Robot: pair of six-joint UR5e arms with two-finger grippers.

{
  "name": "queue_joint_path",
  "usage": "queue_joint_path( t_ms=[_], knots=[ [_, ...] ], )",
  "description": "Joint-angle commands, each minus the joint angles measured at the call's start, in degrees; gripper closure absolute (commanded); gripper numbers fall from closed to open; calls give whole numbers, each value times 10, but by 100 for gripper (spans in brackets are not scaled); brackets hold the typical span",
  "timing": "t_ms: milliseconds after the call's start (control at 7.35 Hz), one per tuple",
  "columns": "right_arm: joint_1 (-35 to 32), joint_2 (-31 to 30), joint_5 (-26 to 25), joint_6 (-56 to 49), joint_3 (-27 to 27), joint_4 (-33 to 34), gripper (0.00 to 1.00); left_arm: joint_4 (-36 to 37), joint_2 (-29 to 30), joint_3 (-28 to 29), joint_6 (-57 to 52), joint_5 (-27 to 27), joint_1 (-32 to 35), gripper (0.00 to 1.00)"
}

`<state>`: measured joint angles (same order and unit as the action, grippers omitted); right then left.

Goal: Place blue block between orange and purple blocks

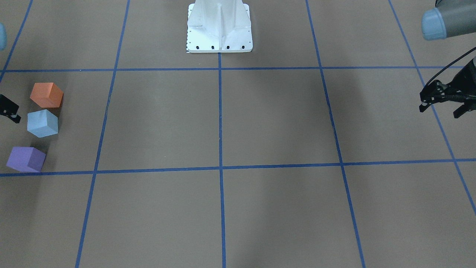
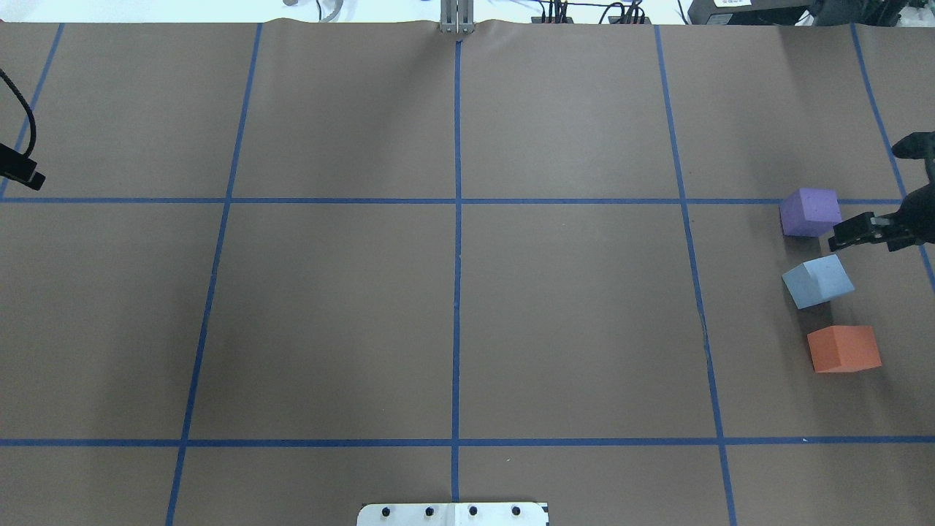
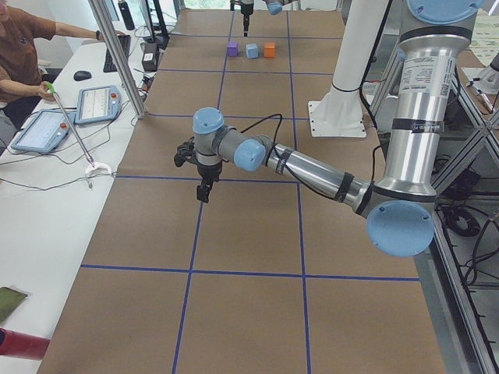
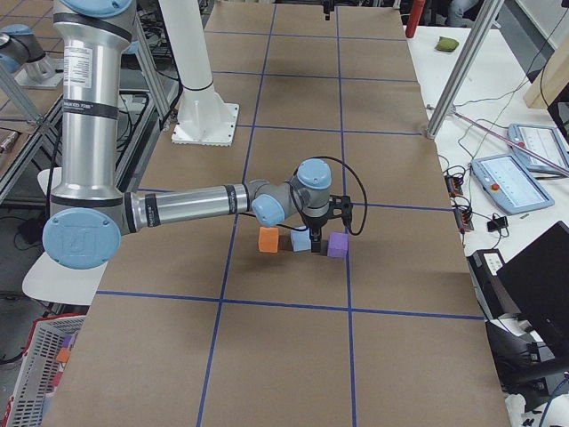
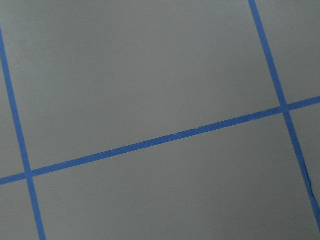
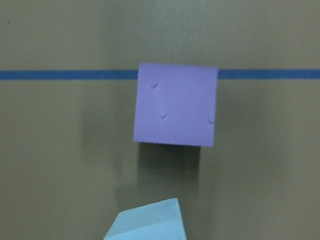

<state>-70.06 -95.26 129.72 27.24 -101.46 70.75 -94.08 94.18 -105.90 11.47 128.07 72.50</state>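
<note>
Table (image 2: pixel 438 292): pale blue block (image 2: pixel 818 281) skewed between orange block (image 2: pixel 844 349), purple block (image 2: pixel 809 212); left gripper (image 1: pixel 442 108) spread.

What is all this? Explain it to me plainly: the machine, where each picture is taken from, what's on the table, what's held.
The machine has a left arm and a right arm at a brown table. Two pictures look down from above, two from the table's ends, two from wrist cameras. An orange block, blue block and purple block lie in a row, blue in the middle. The right end effector is beside them, open and empty; the left end effector, far off, likewise.
</note>
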Motion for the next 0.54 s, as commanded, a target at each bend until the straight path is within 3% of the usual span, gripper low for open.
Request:
queue_joint_path(
  t_ms=[0, 136, 408],
  knots=[
    [-111, -11, 35, -214, 5, 78, 0, 3, -36, 31, -134, 27, 94, 0],
    [-149, -29, 49, -260, 4, 90, 0, -2, -58, 59, -196, 89, 130, 0],
    [-196, -78, 74, -279, 3, 80, 0, -5, -74, 123, -208, 76, 165, 0]
  ],
)
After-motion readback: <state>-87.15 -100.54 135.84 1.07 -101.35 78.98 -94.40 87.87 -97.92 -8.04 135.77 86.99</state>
